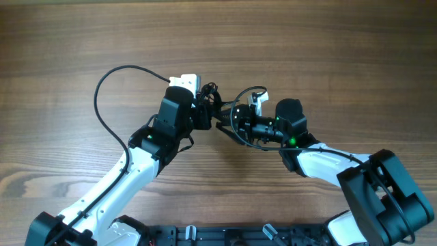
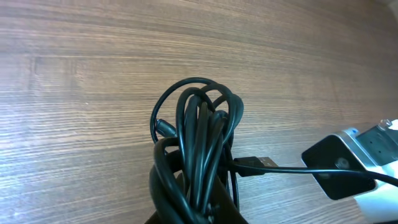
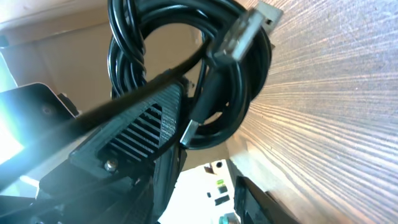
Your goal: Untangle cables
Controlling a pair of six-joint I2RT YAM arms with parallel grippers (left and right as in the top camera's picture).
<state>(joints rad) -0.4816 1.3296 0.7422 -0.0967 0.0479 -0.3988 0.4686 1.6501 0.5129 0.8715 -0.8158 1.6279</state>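
Observation:
The cables [image 2: 199, 134] are a bundle of black loops with a USB plug [image 2: 255, 163] sticking out to the right. My left gripper [image 2: 202, 214] is shut on the bundle's lower part and holds it above the table. In the overhead view the cables [image 1: 217, 104] sit between my left gripper [image 1: 207, 113] and my right gripper [image 1: 232, 123]. In the right wrist view the bundle [image 3: 242, 93] hangs just ahead of my right gripper [image 3: 208, 173], whose fingers are spread with nothing between them. The silver USB plug [image 3: 245, 30] points up and to the right. One strand runs past the right wrist camera.
The wooden table [image 1: 328, 55] lies under both arms. The left arm's own thicker black cable [image 1: 102, 102] arcs out to the left. The left gripper's black body [image 3: 130, 137] fills the right wrist view's lower left. The right arm's end [image 2: 339, 165] shows at the left wrist view's right edge.

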